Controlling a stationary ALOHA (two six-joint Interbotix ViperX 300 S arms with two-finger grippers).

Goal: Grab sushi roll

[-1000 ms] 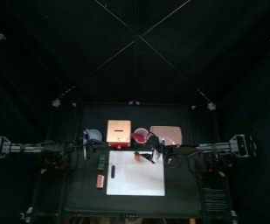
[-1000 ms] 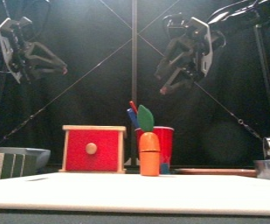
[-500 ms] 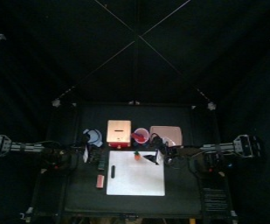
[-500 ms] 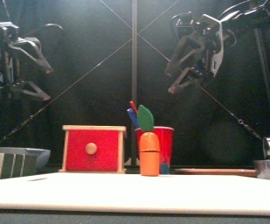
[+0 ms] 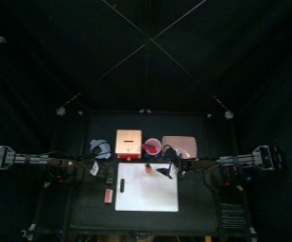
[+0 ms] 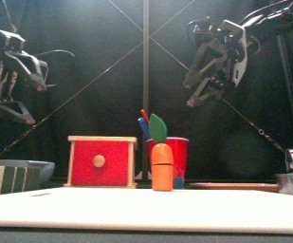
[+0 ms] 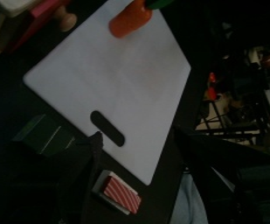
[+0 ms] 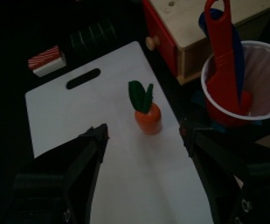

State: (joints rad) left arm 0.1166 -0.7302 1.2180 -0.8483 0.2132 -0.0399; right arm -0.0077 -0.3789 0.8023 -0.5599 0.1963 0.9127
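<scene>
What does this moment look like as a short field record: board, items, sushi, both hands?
board: white cutting board on the table's middle
carrot: toy carrot upright on the board
box: red box behind the board
cup: red cup holding a blue and a red utensil
sushi: sushi piece on the table off the board's handle end, untouched
left hand: raised above the table, holding nothing
right hand: open, above the carrot, empty

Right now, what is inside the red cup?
The red cup holds a blue utensil and a red one, standing up past the rim. Their lower ends and the cup's bottom are hidden by the utensils and wall.
</scene>
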